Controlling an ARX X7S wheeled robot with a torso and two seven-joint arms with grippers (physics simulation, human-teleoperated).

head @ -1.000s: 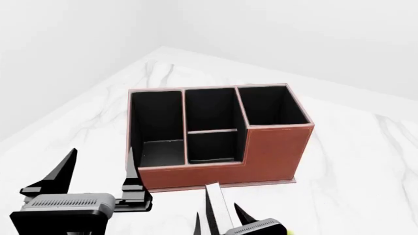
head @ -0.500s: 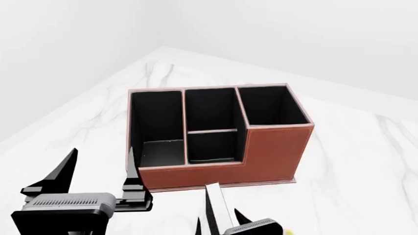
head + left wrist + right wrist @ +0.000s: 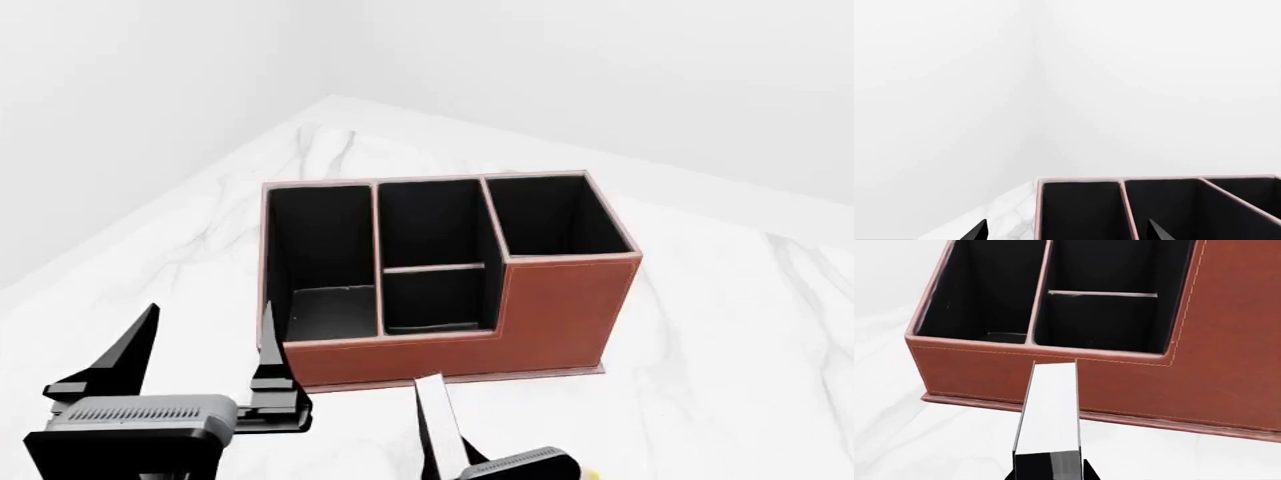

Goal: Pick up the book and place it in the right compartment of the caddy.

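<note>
The red-brown caddy (image 3: 561, 310) stands on the white marble table, stepped front toward me. Its right compartment (image 3: 554, 215) is squarish, black-lined and empty, behind the tallest front wall. My right gripper (image 3: 447, 458) is shut on the book (image 3: 435, 415), held upright with its white page edges showing, just in front of the caddy's low front wall. In the right wrist view the book (image 3: 1051, 410) points at the caddy (image 3: 1227, 340), toward its middle section. My left gripper (image 3: 208, 312) is open and empty, left of the caddy's front corner; the left wrist view shows the caddy's rim (image 3: 1081, 180).
The marble table (image 3: 721, 330) runs to a slanted left edge (image 3: 160, 190) and a far edge below white walls. A yellow sliver (image 3: 589, 476) shows at the bottom edge beside my right gripper; what it belongs to cannot be told.
The book has shifted slightly left in the head view, and my right gripper's fingers have sunk lower in the frame. The left arm and the caddy have not moved.
</note>
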